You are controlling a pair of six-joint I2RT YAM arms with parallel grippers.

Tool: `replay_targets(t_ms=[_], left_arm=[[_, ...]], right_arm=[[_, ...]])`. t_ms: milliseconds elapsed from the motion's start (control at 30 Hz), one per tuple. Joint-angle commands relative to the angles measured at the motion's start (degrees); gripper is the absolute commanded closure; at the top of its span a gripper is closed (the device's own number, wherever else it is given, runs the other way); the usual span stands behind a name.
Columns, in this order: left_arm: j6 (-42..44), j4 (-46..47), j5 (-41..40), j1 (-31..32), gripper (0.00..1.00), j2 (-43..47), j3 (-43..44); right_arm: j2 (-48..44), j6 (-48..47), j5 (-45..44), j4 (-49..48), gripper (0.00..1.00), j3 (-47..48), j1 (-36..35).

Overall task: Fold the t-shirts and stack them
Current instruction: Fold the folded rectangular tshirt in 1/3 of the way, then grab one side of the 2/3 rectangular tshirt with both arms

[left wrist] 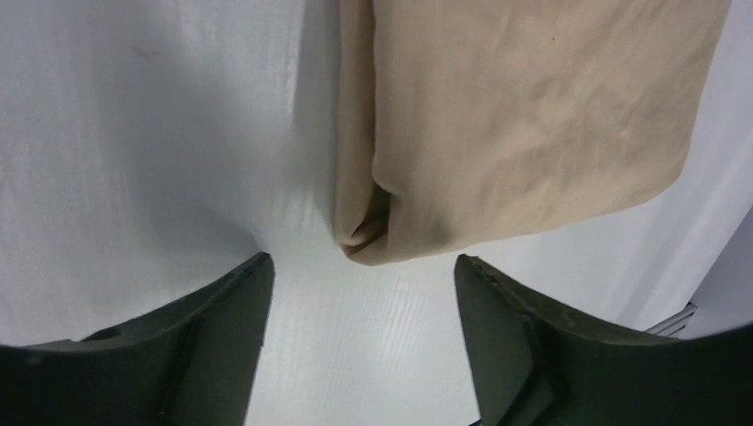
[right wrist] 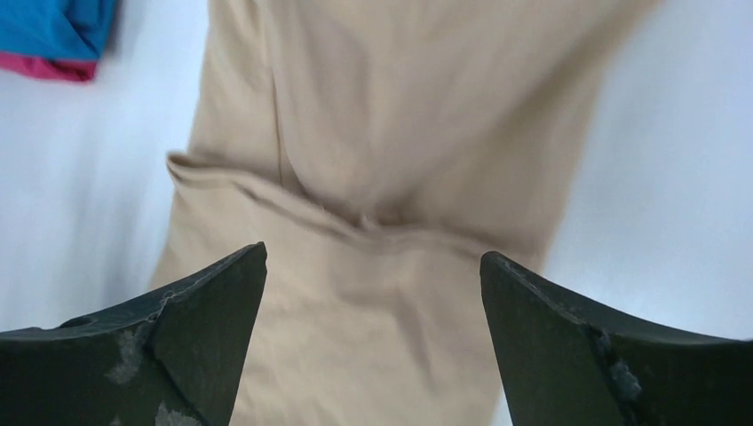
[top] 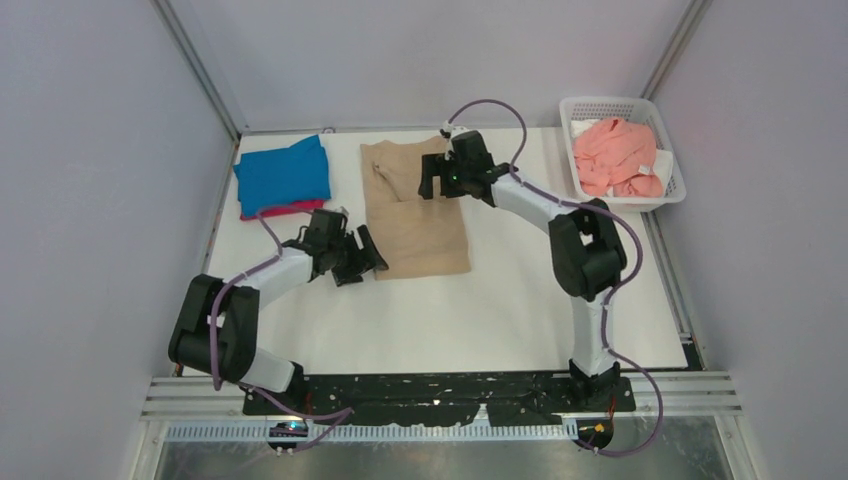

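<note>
- We count four t-shirts, one white mesh basket [top: 600, 101] and two claws over the white table [top: 500, 300].
- Upper left of the top view: the bright blue t-shirt [top: 283, 172] lies folded on top of the magenta-red t-shirt [top: 292, 210]. Of the red one we see only a strip along the near edge.
- Centre: the tan-beige t-shirt [top: 415, 215] lies alone on the table, folded into a long strip.
- Upper right: the salmon pink t-shirt [top: 617, 155] sits crumpled inside the basket.
- Left claw [top: 368, 262], at the strip's lower left corner: the jaws are spread wide and released, with nothing between them. In its wrist view the folded corner lies just ahead of the fingertips [left wrist: 257, 266].
- Right claw [top: 438, 180], over the strip's upper right part: the jaws are wide apart and grip nothing. Tan cloth fills its wrist view, and the tips are above the cloth, not touching it.
</note>
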State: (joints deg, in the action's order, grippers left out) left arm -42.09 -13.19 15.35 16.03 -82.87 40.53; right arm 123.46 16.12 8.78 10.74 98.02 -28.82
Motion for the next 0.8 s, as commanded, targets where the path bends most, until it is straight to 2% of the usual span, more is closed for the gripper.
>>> replay_targets(t_ms=[0, 67, 100, 233, 433, 533, 600, 767], left_arm=[[-2.62, 2.23, -2.85, 1.97, 0.37, -2.56, 1.7], [-3.56, 1.34, -5.18, 2.01, 0.51, -3.39, 1.23], [-3.93, 1.08, -6.37, 1.99, 0.54, -3.75, 1.12], [-4.62, 1.28, -6.84, 1.99, 0.64, -6.52, 1.98], [-5.05, 3.48, -6.29, 1.99, 0.7, -8.66, 2.54], [-4.68, 4.55, -4.74, 2.28, 0.78, -10.55, 3.64], [-4.1, 5.64, -3.15, 2.43, 0.99, -11.5, 4.15], [-2.92, 7.45, -3.72, 2.43, 1.0, -9.4, 1.64]], right_arm=[[-18.84, -0.24, -11.1, -5.53, 0.05, -16.63, -0.15], [-25.04, 1.4, -14.81, -8.53, 0.05, -25.05, -0.06], [-28.63, 1.96, -15.87, -9.2, 0.05, -27.61, -0.03], [-36.43, 5.18, -13.97, -12.92, 0.05, -40.41, 0.14], [-42.15, 8.77, -8.64, -12.59, 0.05, -49.31, 0.43], [-44.28, 9.72, -6.25, -11.77, 0.05, -52.5, 0.43], [-45.68, 10.05, -4.61, -11.18, 0.04, -54.56, 0.43], [-44.95, 9.52, -1.67, -9.57, 0.01, -57.19, 0.43]])
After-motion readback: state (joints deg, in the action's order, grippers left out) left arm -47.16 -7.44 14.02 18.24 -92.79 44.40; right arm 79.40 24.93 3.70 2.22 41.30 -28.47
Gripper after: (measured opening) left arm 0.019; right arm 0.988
